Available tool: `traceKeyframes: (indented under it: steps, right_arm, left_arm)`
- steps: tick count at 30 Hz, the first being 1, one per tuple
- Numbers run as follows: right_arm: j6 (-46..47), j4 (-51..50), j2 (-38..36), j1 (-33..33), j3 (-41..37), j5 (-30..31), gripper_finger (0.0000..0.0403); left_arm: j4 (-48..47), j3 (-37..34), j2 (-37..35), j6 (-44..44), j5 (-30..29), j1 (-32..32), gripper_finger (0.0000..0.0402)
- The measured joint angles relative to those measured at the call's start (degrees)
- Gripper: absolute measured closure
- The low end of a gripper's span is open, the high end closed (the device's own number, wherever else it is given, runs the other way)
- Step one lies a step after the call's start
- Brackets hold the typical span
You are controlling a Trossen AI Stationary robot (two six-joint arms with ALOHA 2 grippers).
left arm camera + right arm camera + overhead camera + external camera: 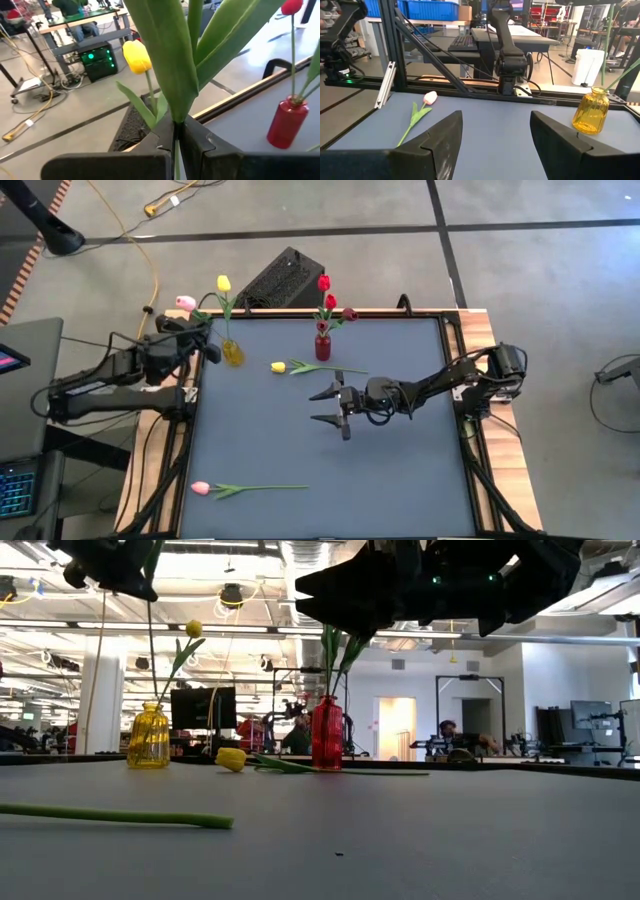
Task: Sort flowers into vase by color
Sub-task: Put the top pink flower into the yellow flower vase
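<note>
My left gripper is shut on a pink tulip above the table's far left corner, next to the yellow vase. That vase holds a yellow tulip. The red vase holds red and maroon tulips. A second yellow tulip lies flat in front of the red vase. A second pink tulip lies flat by the near edge. My right gripper hovers open over the table's middle, touching nothing. My left gripper pinches the pink tulip's stem between its two fingers, just below where the leaves branch off. The flower is lifted clear and stands roughly upright. Its stem hangs below the fingers toward the yellow vase's mouth; whether it is inside, I cannot tell.
A black box sits beyond the table's far edge. A raised frame borders the table at right. The grey mat is bare at near right. People and desks show in the room behind.
</note>
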Motion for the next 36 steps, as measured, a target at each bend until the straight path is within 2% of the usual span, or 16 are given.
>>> traceKeyframes:
  steps: [11,26,36]
  right_arm:
    - [0.0,0.1,0.0,0.0,0.0,0.0,0.0143]
    - [0.0,-0.1,0.0,0.0,0.0,0.0,0.0143]
    - [0.0,-0.1,0.0,0.0,0.0,0.0,0.0143]
  left_arm:
    - [0.0,0.0,1.3,0.9,3.6,3.4,0.0401]
    - [-0.4,0.0,8.0,0.4,4.8,6.3,0.0401]
    - [-0.4,-0.1,12.9,0.4,7.9,9.9,0.0401]
